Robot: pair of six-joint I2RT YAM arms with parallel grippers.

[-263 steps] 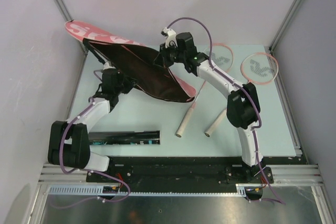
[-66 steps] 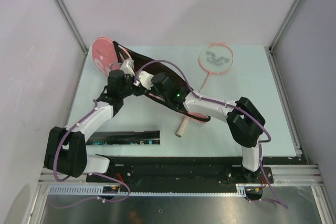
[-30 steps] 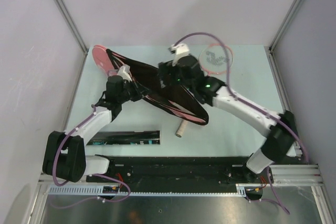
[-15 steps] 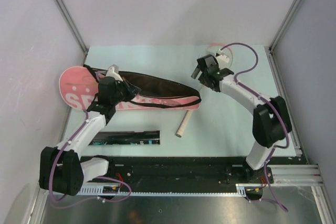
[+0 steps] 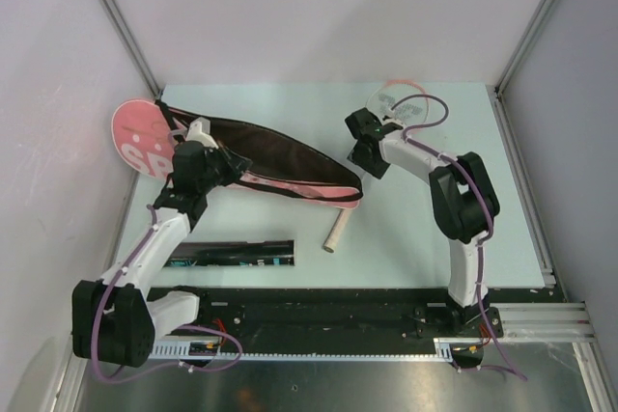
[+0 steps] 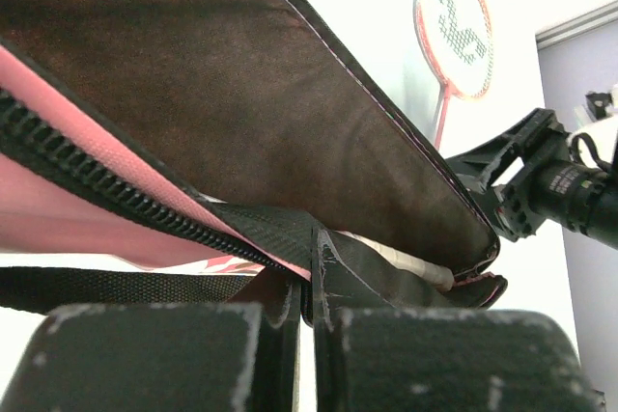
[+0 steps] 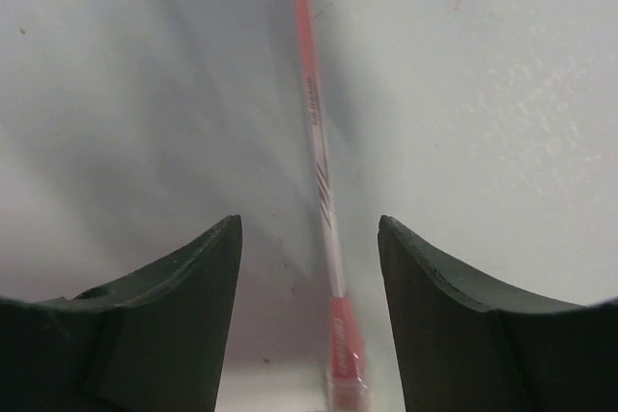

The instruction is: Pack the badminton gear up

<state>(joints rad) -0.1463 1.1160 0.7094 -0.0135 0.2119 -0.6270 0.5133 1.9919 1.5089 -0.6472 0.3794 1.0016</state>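
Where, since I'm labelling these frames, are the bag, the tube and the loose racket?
bag (image 5: 280, 156), top view, dark inner lining.
tube (image 5: 232, 253), top view, middle of its length.
loose racket (image 6: 454, 31), left wrist view, strung head.

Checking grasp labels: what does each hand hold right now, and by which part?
Left hand pinches the pink bag by the black zipper edge of its opening. Right hand holds nothing; open, it straddles the racket shaft.

Bag (image 5: 280, 156): pink shell, white lettering, dark brown lining, black zip. Racket (image 6: 454, 31): pink rim, white strings, dark logo pattern. Shaft (image 7: 316, 142): red-pink, white stretch. Tube (image 5: 232, 254) black. Bench (image 5: 406, 229) pale mint. My left hand (image 6: 307, 311), right hand (image 7: 309, 238): black.
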